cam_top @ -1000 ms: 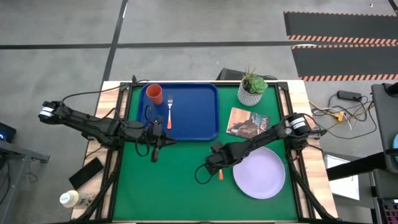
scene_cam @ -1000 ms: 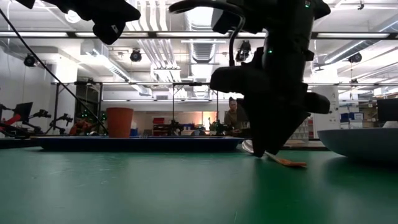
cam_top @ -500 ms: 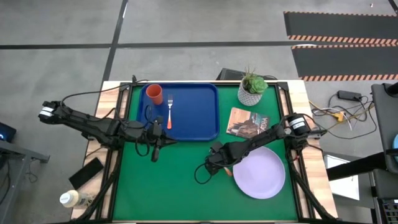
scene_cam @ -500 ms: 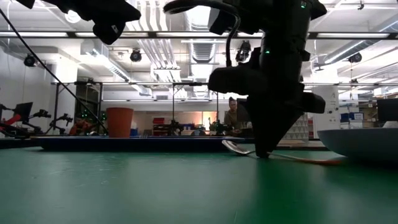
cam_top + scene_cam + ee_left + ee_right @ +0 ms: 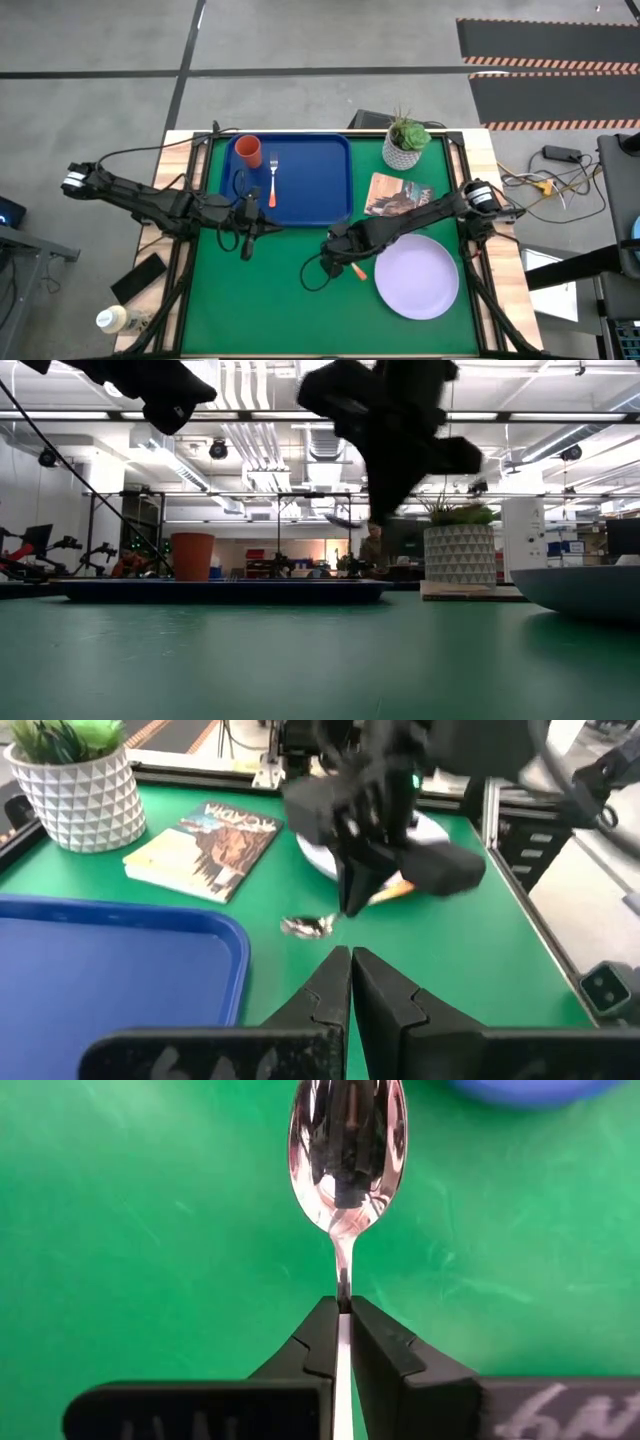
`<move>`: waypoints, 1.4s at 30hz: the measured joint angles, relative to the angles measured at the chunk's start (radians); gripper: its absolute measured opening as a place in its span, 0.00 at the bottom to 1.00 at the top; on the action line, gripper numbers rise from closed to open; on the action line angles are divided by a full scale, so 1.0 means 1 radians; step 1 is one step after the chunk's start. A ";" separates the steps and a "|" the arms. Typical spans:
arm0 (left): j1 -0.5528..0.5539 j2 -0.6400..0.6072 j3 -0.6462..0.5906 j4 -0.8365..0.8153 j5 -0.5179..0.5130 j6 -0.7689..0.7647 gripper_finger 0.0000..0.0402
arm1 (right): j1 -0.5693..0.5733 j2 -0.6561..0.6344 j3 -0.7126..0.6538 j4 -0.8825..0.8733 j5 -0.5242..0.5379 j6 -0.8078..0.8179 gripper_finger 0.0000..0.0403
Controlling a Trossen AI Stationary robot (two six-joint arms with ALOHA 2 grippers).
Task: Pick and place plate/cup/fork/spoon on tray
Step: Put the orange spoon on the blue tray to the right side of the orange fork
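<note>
The right wrist view shows the right claw pinching the spoon by its neck, above the green tabletop; from above, the closed left claw hovers beside the tray; a workshop lies behind.

In the right wrist view the spoon shows its bowl and neck; the handle is partly visible between the right end effector fingers, and the bowl's tip is cut by the picture's edge. From above, the spoon is mostly covered by that arm, only an orange end showing. In the low view the plate is cut off at the edge, and the right arm is a blurred dark shape. The tray is cut off in the left wrist view.
</note>
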 joint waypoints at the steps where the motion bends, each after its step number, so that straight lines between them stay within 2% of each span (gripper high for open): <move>1: 0.000 -0.006 0.000 -0.013 0.000 0.000 0.00 | -0.012 0.000 0.018 0.001 0.001 0.006 0.03; 6: 0.000 -0.048 0.000 -0.063 0.000 -0.003 0.00 | -0.094 0.000 0.093 0.002 0.004 0.037 0.03; 13: 0.000 -0.087 0.000 -0.124 -0.002 -0.008 0.00 | -0.266 0.000 0.151 0.009 0.008 -0.037 0.03; 20: 0.000 -0.079 0.000 -0.132 -0.004 -0.009 0.00 | -0.421 0.000 0.124 0.018 0.011 -0.062 0.03; 24: 0.000 -0.076 0.000 -0.130 -0.004 -0.009 0.00 | -0.486 0.000 0.088 0.106 0.010 -0.056 0.03; 32: 0.000 -0.074 0.000 -0.131 -0.004 -0.009 0.00 | -0.536 0.000 0.076 0.294 0.010 -0.037 0.03; 42: 0.000 -0.074 0.000 -0.127 -0.004 -0.008 0.00 | -0.539 0.026 0.076 0.346 0.018 -0.035 0.03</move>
